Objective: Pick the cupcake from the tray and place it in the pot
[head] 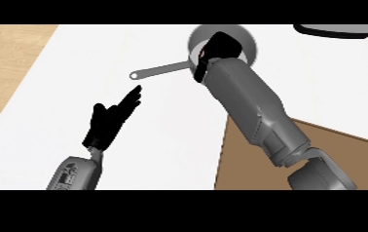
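My right hand (219, 48) hangs over the pot (248, 38), its fingers mostly hidden from me, so I cannot tell how they stand, and I can see only a small bit of the cupcake beside the hand. The pot's handle (159, 70) points left across the white counter (108, 46). My left hand (108, 121) rests open at lower left. The brown tray (244, 165) lies under my right forearm.

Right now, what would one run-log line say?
right hand: over pot | cupcake: barely visible | left hand: open, idle | tray: lower right
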Motion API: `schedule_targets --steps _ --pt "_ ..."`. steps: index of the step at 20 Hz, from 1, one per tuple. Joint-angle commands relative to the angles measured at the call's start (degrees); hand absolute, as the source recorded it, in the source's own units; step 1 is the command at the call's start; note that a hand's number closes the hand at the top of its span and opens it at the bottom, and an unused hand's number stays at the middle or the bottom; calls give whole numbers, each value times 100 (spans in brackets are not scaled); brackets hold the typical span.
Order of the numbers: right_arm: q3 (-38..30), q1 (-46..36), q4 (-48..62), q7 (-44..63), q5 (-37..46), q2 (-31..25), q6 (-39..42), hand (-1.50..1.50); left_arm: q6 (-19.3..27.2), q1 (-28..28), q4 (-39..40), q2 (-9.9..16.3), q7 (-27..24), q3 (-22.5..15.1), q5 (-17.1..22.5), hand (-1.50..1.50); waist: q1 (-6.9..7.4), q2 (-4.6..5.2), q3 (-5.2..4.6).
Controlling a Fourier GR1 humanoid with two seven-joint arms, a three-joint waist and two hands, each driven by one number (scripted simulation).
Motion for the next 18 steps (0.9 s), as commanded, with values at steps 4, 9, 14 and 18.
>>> schedule_targets --steps 4,9,14,18 --pt "-285 -268 -528 -534 -18 23 -2404 -150 77 60 -22 -80 69 -27 -22 0 -32 -24 14" --pt "-530 -168 -720 -640 210 23 -4281 -150 77 89 -40 36 -3 143 37 0 -205 -74 7" --pt "-625 25 -645 -716 511 23 -5580 -150 181 246 84 28 -214 178 -60 0 -408 -110 1" --pt "-580 491 -1314 -1019 392 23 -6006 -150 158 545 -189 99 -42 209 9 0 -572 -201 7"
